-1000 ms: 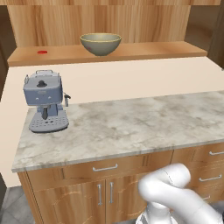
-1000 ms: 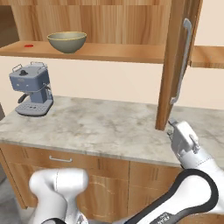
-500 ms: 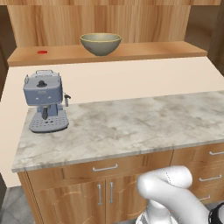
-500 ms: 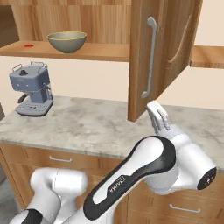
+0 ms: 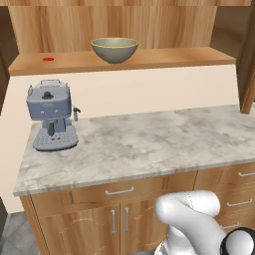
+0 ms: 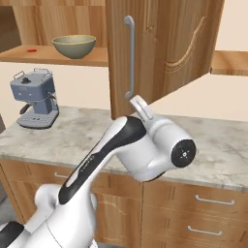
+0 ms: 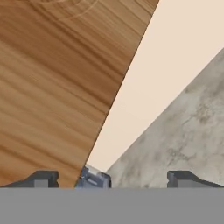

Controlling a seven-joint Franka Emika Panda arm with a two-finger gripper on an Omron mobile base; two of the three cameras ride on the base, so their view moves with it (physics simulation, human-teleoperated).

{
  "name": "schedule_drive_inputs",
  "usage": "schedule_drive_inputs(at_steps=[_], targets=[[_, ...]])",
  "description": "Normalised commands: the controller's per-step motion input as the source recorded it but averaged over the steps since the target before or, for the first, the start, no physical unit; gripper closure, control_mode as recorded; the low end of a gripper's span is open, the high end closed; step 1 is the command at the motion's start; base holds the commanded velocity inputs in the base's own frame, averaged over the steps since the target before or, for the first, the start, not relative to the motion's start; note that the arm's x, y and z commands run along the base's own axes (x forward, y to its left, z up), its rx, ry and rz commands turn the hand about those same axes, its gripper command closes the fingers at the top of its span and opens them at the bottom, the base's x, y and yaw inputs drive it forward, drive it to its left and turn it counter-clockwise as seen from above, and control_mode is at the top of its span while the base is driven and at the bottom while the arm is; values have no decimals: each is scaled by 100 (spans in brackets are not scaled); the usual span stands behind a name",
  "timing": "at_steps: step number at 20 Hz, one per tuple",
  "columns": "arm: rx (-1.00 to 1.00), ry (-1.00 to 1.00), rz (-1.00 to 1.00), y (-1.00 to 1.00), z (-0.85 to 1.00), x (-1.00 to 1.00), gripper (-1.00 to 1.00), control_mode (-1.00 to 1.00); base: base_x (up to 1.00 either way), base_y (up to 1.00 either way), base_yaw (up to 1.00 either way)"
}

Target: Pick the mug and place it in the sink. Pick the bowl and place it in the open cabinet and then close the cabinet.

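The olive-tan bowl (image 5: 114, 50) (image 6: 74, 46) sits upright on the light wood shelf (image 5: 164, 57) of the wall cabinet. The cabinet's door (image 6: 160, 53) with its silver bar handle (image 6: 130, 55) stands swung partway across the opening; its edge (image 5: 247, 64) shows at the right of the left base view. My gripper (image 6: 137, 102) is just below the door's lower edge, near the handle's foot. In the hand view the gripper (image 7: 111, 179) is open, its fingertips (image 7: 41, 178) wide apart with nothing between them, the door's wood (image 7: 57, 87) close in front. The mug and the sink are out of view.
A blue-grey coffee machine (image 5: 51, 115) (image 6: 35, 98) stands at the left end of the marble counter (image 5: 149, 142). A small red spot (image 5: 48, 59) lies on the shelf's left part. Base cabinets with drawers (image 6: 208, 201) run under the counter.
The cabinet door has swung left across the right base view, towards shut, and my arm has moved left with it. The bowl and coffee machine have not moved.
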Motion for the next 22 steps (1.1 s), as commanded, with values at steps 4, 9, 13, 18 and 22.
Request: schedule_drive_inputs(at_steps=[4, 9, 13, 18, 22], targets=[[-15, 11, -8, 35, 0, 36, -100, -100, 0, 0, 0], [-11, 14, -10, 20, 0, 34, -100, -100, 0, 0, 0], [-12, 16, -12, 21, 0, 41, -100, -100, 0, 0, 0], [-13, 18, -15, 30, 0, 51, -100, -100, 0, 0, 0], [-14, 23, -15, 41, 0, 60, -100, -100, 0, 0, 0]])
